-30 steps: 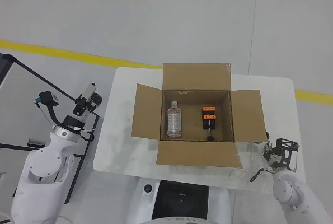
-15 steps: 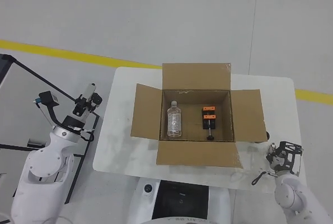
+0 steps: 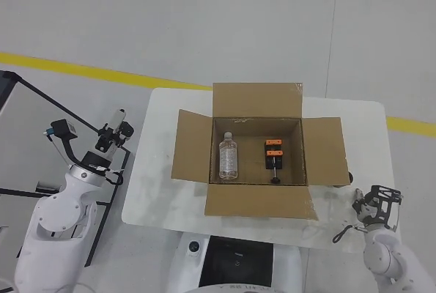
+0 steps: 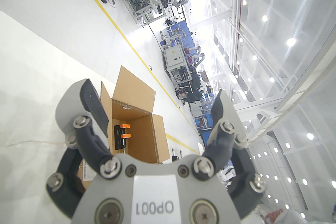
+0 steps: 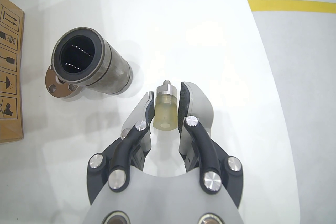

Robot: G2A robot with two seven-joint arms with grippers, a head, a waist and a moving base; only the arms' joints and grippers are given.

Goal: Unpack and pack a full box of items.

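Right wrist view shows the right gripper squeezing a little plug at the near right corner of the table, right of the box; the plug looks light, with a soft yellow body and a hard metal tip, so holding its soft middle seems best.

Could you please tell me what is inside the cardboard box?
Inside the cardboard box lie a clear bottle and a black tool with orange parts, apart from each other. The floor strip behind the near wall is hidden.
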